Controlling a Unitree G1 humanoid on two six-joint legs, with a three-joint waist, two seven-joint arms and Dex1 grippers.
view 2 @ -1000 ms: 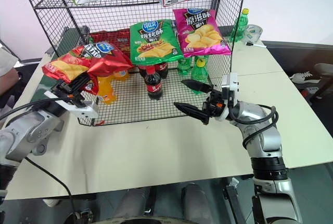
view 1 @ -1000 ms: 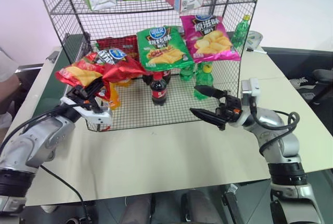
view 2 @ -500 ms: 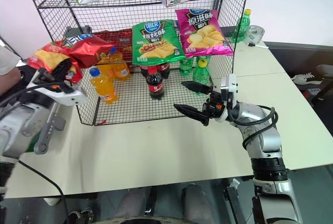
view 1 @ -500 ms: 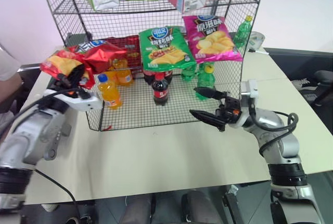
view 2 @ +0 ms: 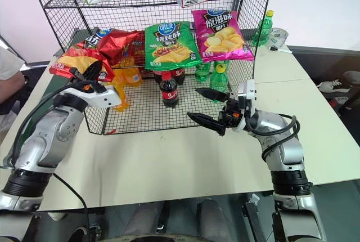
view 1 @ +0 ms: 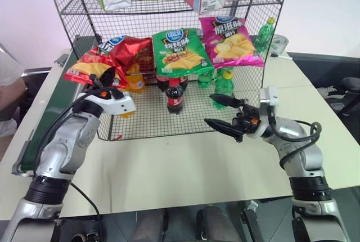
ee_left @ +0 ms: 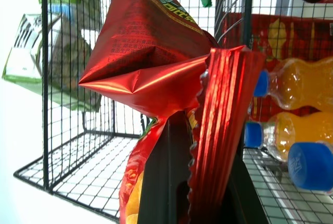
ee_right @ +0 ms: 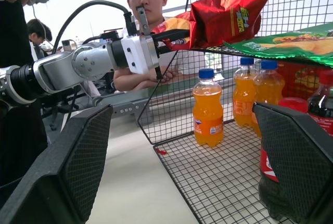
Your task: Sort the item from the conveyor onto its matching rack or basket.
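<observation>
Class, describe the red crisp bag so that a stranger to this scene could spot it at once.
Start at the black wire-mesh rack on the table. At its left front corner, level with the middle tier, the left gripper is shut on the red crisp bag. Unlike the green crisp bag and pink crisp bag lying flat, it is crumpled and held.

You see red crisp bag point(view 1: 115, 56), crumpled, pinched at edge, held up at left front of black wire rack point(view 1: 264, 56); green conveyor belt point(view 1: 48, 115) lies left of rack.
</observation>
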